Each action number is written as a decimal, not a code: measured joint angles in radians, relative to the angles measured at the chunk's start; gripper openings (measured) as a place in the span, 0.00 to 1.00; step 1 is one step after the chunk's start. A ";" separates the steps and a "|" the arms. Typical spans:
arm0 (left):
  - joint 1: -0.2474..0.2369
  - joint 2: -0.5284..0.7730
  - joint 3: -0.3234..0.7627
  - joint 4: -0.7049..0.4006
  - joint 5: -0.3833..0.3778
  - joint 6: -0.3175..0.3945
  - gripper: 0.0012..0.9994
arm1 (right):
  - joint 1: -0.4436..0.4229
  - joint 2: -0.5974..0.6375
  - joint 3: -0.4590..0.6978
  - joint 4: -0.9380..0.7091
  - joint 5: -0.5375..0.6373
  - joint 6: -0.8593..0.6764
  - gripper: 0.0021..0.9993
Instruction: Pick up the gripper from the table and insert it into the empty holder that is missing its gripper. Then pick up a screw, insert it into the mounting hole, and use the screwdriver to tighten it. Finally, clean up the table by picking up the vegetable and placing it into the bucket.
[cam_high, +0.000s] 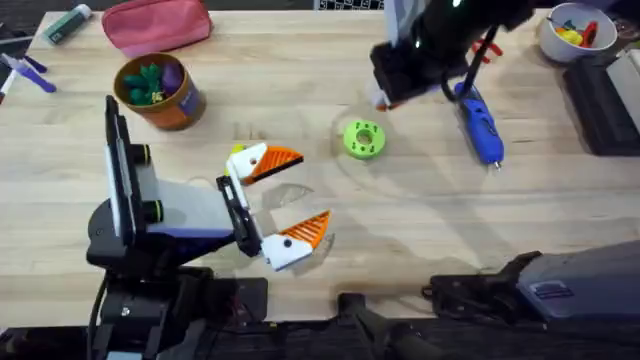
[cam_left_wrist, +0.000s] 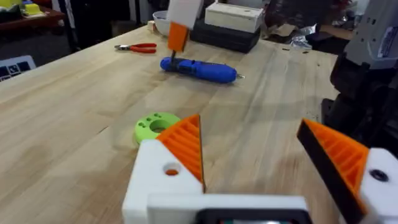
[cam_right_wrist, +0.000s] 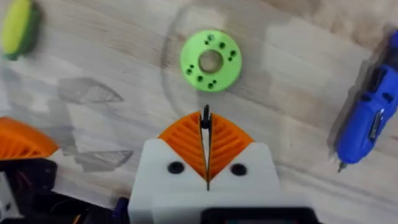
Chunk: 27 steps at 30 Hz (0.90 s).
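My left gripper (cam_high: 312, 188) (cam_left_wrist: 249, 124) stands open low over the table with nothing between its orange pads. The yellow-green vegetable (cam_high: 239, 150) (cam_right_wrist: 15, 28) lies beside its far finger. My right gripper (cam_high: 385, 95) (cam_right_wrist: 205, 118) hangs shut above the table near the green disc (cam_high: 363, 138) (cam_right_wrist: 211, 53); a thin dark sliver shows at its tips, and it is a screw. The blue screwdriver (cam_high: 480, 125) (cam_left_wrist: 199, 68) (cam_right_wrist: 367, 118) lies to the right. The orange-brown bucket (cam_high: 185, 108) stands at the back left. The loose gripper finger already sits in its holder on my left gripper, its mounting hole still without a screw.
A pink pouch (cam_high: 155, 22) lies at the back left. A white bowl (cam_high: 575, 45) of small parts stands at the back right, with red-handled pliers (cam_high: 487, 45) (cam_left_wrist: 140, 47) near it. A dark case (cam_high: 605, 100) sits at the right edge. Bare wood (cam_high: 420, 220) lies between the arms.
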 joint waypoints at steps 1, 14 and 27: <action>0.000 0.000 0.000 0.000 0.000 0.000 0.95 | 0.012 0.000 0.028 -0.009 0.000 -0.009 0.00; 0.000 0.000 0.000 0.000 0.000 0.000 0.95 | 0.208 0.104 0.409 -0.215 0.000 -0.098 0.00; 0.000 0.000 0.000 0.000 0.000 0.000 0.95 | 0.436 0.242 0.512 -0.196 0.001 -0.248 0.00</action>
